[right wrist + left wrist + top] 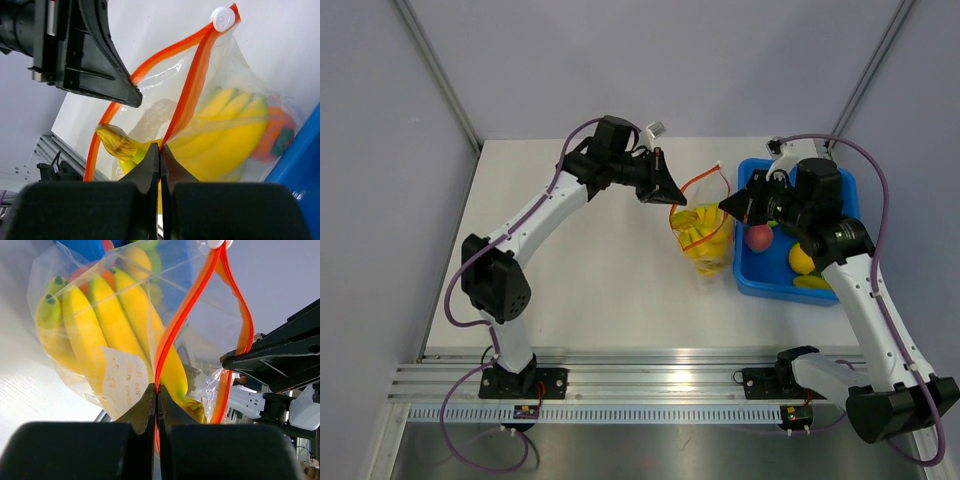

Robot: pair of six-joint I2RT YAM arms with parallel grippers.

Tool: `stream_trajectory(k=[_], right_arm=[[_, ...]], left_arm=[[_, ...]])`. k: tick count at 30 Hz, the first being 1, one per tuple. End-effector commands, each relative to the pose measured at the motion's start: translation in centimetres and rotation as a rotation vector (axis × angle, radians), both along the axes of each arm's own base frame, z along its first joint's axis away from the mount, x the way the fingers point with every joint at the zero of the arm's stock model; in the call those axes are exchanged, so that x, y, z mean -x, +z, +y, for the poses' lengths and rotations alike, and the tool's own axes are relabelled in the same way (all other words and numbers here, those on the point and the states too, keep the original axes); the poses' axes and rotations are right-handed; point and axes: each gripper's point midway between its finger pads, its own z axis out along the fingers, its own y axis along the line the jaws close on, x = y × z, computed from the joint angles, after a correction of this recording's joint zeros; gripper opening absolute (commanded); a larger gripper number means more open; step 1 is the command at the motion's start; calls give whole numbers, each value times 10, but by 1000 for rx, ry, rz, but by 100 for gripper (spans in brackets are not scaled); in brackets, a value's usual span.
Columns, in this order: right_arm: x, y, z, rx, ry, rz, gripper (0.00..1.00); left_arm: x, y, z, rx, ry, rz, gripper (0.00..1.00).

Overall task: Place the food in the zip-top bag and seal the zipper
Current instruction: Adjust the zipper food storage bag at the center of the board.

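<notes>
- The left gripper (156,390) pinches one lip of the zipper (185,310), its jaws closed flat on the orange-red strip. The right gripper (160,150) is clamped on the opposite lip in the same way.
- Between them the zip-top bag (705,250) has its mouth spread into a loop. Its bottom appears to rest on the surface (590,260), just beside the blue bin (752,284).
- Yellow banana bunches (95,325) fill the bag, while a pink-red peach (758,237) lies in the bin, outside it.
- A red-orange shape shows through the plastic; whether it sits inside the bag cannot be told.
- A white round tab (222,18) marks the far end of the mouth, where the two lips meet.
- Judged from this, sealing calls for drawing both lips taut and level, then bringing them face to face so the tracks line up before any pressing.
- The pulls should be gentle and equal: the thin strip could slip from either pinch, or the loaded bag could tip.
- With both grippers busy, the peach has no carrier; one lip would have to be let go first.
</notes>
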Motion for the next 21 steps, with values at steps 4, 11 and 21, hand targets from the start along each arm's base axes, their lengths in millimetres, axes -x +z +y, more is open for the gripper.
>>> stream_trajectory(k=[4, 11, 21], right_arm=[[-13, -79, 5, 51, 6, 182, 0], [-15, -38, 33, -38, 93, 109, 0], [-19, -47, 50, -66, 122, 109, 0]], left_arm=[[-7, -22, 7, -57, 28, -3, 0], [-10, 14, 9, -60, 37, -77, 0], [-18, -44, 21, -205, 97, -35, 0]])
